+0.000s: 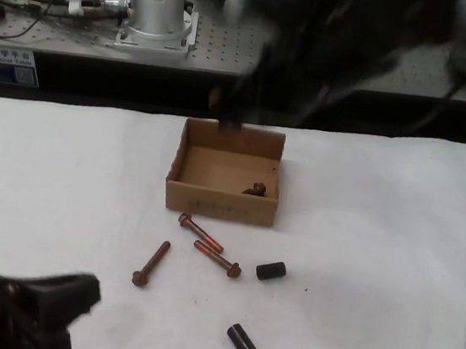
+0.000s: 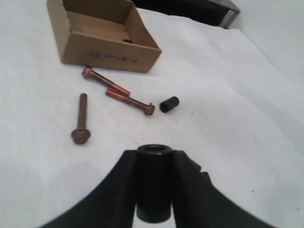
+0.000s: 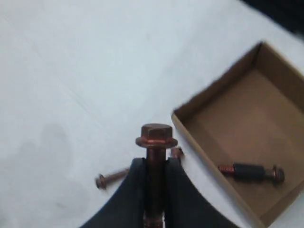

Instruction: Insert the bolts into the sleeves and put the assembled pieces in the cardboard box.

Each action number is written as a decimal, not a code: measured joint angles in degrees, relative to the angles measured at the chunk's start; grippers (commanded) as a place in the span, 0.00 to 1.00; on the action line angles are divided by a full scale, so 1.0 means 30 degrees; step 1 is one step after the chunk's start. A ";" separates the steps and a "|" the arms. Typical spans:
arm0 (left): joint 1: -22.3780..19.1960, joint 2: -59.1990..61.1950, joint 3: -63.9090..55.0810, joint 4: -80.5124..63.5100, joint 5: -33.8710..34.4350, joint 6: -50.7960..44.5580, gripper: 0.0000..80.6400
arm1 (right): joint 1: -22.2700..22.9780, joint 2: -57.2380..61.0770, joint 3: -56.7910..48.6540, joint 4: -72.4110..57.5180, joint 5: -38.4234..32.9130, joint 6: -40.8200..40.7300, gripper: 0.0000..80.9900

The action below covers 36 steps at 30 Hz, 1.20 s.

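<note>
Left jaws closed on black sleeve (image 2: 154,190), lower centre of left wrist view. Right jaws gripped copper bolt (image 3: 156,142) by shank, head clear of jaws. On white table (image 1: 389,287), bottom centre of high view: two sleeves (image 1: 241,340) close together. Third sleeve (image 1: 270,270) beyond, beside three loose bolts (image 1: 151,263). Cardboard box (image 1: 221,200) farther, centre frame, held one assembled piece (image 1: 255,189).

The left gripper (image 2: 154,159) grips a sleeve (image 2: 154,190). From it, three bolts (image 2: 81,118) lie at eleven o'clock, a box (image 2: 111,53) beyond, a loose sleeve (image 2: 169,104) at twelve.
</note>
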 measured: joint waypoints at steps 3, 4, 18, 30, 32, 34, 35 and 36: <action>-0.1259 0.0000 0.0148 -0.1109 -0.1719 -0.0885 0.17 | -0.0157 -0.2462 0.0730 -0.1362 -0.1461 0.0576 0.01; -0.1259 0.0000 0.0148 -0.1177 -0.1821 -0.0933 0.17 | -0.0157 -0.3691 0.1239 -0.1913 -0.1708 0.0838 0.01; -0.4761 0.5048 -0.1304 -0.6201 -0.3446 -0.1964 0.17 | -0.0157 -0.9640 1.3108 -1.1804 -0.2933 0.4558 0.01; -0.6872 1.0392 -0.4094 -0.9853 -0.1968 -0.1745 0.17 | -0.0226 -1.2475 1.9233 -1.8625 -0.3102 0.6975 0.01; -0.6872 1.0508 -0.4094 -1.0162 -0.1961 -0.1745 0.17 | -0.0294 -1.2823 2.0281 -2.0768 -0.3108 0.8142 0.01; -0.6872 1.0618 -0.4094 -1.0678 -0.1961 -0.1607 0.17 | -0.0339 -1.2890 2.0749 -2.1738 -0.3108 0.8724 0.01; -0.6925 1.0638 -0.4094 -1.0837 -0.1938 -0.1488 0.17 | -0.0365 -1.2905 2.1103 -2.2388 -0.3108 0.9132 0.01; -0.6990 1.0627 -0.4094 -1.0935 -0.1938 -0.1372 0.17 | -0.0360 -1.2898 2.1536 -2.3082 -0.3108 0.9554 0.01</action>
